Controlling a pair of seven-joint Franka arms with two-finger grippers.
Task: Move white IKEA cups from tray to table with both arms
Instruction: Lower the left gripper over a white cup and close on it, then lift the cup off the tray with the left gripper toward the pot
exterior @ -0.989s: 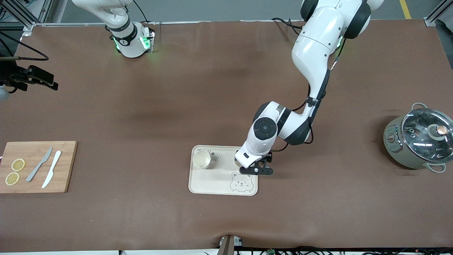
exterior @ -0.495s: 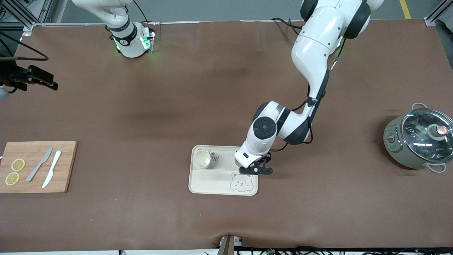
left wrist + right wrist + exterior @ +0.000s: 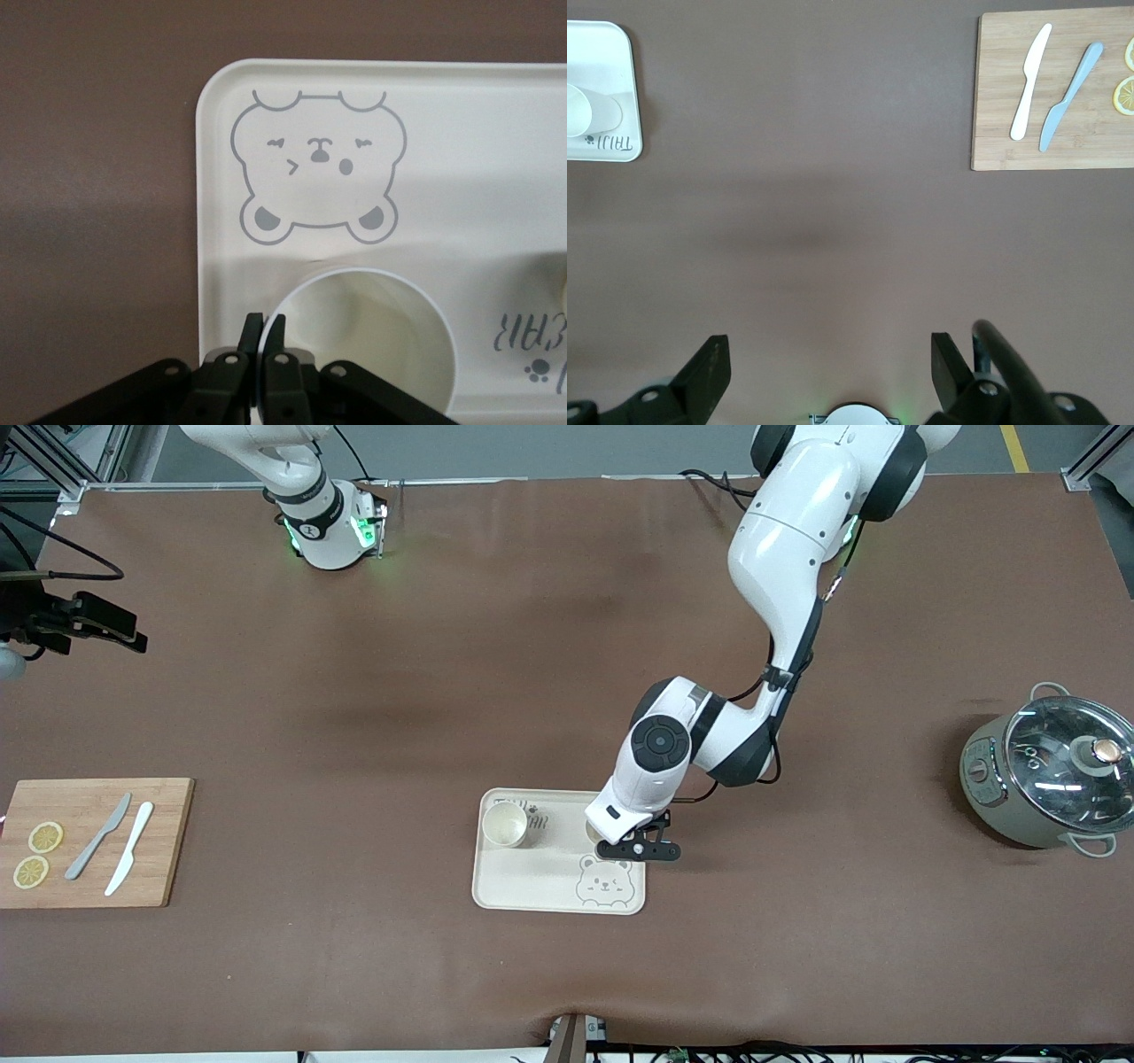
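Observation:
A bear-printed cream tray (image 3: 532, 890) lies mid-table. One white cup (image 3: 505, 825) stands upright on its corner toward the right arm's end; it also shows in the right wrist view (image 3: 580, 111). My left gripper (image 3: 611, 834) is over the tray's other end, shut on the rim of the second white cup (image 3: 372, 336), one finger inside and one outside (image 3: 265, 320). This cup is upright beside the bear print; in the front view only a sliver (image 3: 590, 831) shows under the wrist. My right gripper (image 3: 833, 363) is open and empty, high over bare table near its base.
A wooden board (image 3: 93, 841) with two knives and lemon slices lies at the right arm's end. A grey-green pot with a glass lid (image 3: 1045, 779) stands at the left arm's end. Brown table surrounds the tray.
My left gripper has shifted very slightly toward the right arm's end, and has just closed on the cup's rim. The other cup and the right arm have not moved.

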